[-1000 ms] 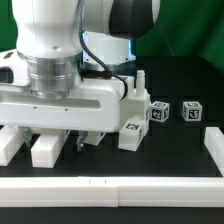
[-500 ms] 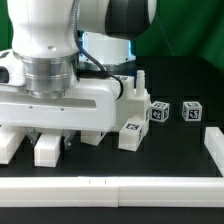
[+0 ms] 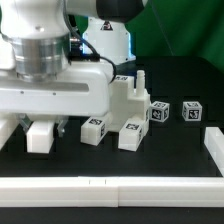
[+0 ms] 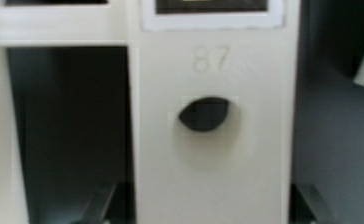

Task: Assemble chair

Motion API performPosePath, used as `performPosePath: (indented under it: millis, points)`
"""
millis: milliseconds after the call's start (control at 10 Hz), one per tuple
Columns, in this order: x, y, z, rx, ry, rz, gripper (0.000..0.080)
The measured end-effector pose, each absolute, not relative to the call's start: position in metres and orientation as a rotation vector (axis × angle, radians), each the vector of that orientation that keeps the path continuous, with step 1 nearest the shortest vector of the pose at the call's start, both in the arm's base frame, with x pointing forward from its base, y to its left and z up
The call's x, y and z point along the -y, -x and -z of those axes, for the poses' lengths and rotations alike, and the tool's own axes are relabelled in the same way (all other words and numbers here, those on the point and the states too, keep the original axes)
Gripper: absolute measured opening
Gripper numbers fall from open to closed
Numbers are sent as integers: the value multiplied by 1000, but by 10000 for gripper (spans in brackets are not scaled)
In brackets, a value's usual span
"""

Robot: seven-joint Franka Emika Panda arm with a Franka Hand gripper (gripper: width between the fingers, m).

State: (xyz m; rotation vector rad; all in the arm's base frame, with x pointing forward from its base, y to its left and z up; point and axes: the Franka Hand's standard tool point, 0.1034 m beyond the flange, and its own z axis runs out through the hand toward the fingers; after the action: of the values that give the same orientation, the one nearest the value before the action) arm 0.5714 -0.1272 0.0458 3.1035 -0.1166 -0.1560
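Observation:
My gripper (image 3: 44, 122) hangs low over the table at the exterior view's left. In the wrist view the gripper (image 4: 209, 205) has its dark fingers (image 4: 108, 200) against both sides of a long white block (image 4: 205, 70) that has a round dark hole and a tag at its far end. That block (image 3: 40, 138) shows under the hand in the exterior view. More chair parts lie to the right: a tagged block (image 3: 95, 130), another tagged block (image 3: 130, 135), a tall white piece (image 3: 125, 95) and two small tagged cubes (image 3: 160, 110) (image 3: 191, 112).
A long plain white rail (image 3: 110, 186) runs along the front edge. Another white piece (image 3: 213, 146) lies at the exterior view's right edge. The arm's wide white body hides the table behind it on the left. A green backdrop stands behind.
The arm has moved toward the exterior view's left and slightly up. The long block under the hand has risen with it. A tagged block beside it has come into view.

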Motion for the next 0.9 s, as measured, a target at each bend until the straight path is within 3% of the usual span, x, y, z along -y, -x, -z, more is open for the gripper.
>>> performPosePath:
  millis: [200,500,900]
  points:
    - [122,-570,-85,134,-3140,150,288]
    - [104,-577,-123,107,-3160,81,288]
    - [106,-574,-115,110,-3159,95,288]
